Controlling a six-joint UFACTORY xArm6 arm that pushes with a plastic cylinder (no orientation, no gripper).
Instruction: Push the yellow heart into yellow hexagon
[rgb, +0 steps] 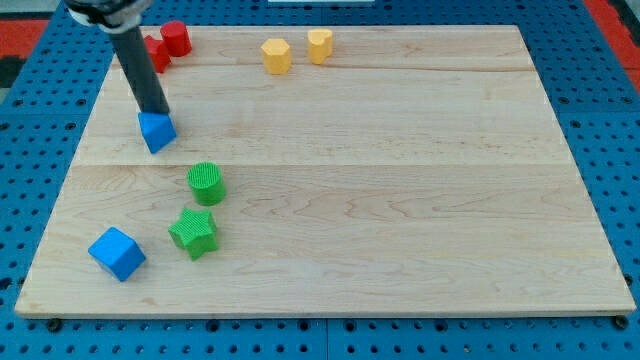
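Note:
The yellow heart (319, 45) sits near the view's top edge of the wooden board (400, 200), a little left of centre. The yellow hexagon (276, 55) lies just to its left, with a small gap between them. My tip (154, 113) is far to the left of both, at the upper left of the board. It rests against the top side of a small blue block (157, 131). The dark rod slants up and to the left out of the view.
Two red blocks (176, 38) (157, 54) sit at the top left, one partly behind the rod. A green cylinder (206, 183), a green star (194, 232) and a blue cube (117, 253) lie at the lower left.

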